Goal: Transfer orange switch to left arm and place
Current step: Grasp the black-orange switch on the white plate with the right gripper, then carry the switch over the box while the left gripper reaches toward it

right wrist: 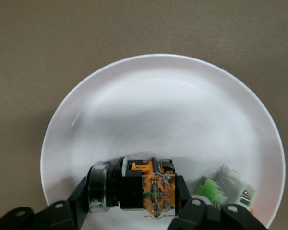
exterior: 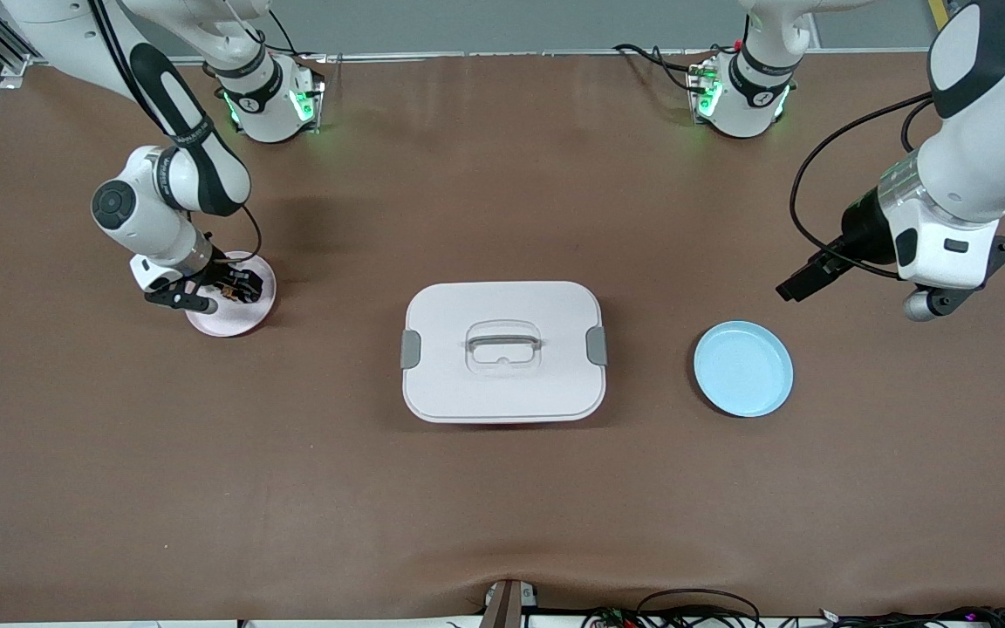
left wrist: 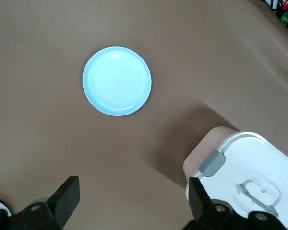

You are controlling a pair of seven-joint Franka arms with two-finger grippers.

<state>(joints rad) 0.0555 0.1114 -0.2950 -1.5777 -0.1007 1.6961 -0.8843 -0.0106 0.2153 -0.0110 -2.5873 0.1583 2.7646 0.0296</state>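
The orange switch (right wrist: 144,189), black with a silver ring and an orange block, lies across the pink plate (right wrist: 158,105) between my right gripper's (right wrist: 132,197) fingers. The fingers press on both its ends. In the front view this gripper (exterior: 222,288) sits low on the pink plate (exterior: 249,318) toward the right arm's end of the table. My left gripper (exterior: 803,281) hangs open and empty over bare table beside the blue plate (exterior: 742,368). Its wrist view shows the fingers wide apart (left wrist: 132,201). The white box (exterior: 502,349) stands at the table's middle between the two plates.
A small green-and-silver clear part (right wrist: 221,189) lies on the pink plate beside the switch. The blue plate (left wrist: 117,80) holds nothing. A corner of the box with its grey clip (left wrist: 212,163) shows in the left wrist view. Cables lie along the table's near edge (exterior: 694,610).
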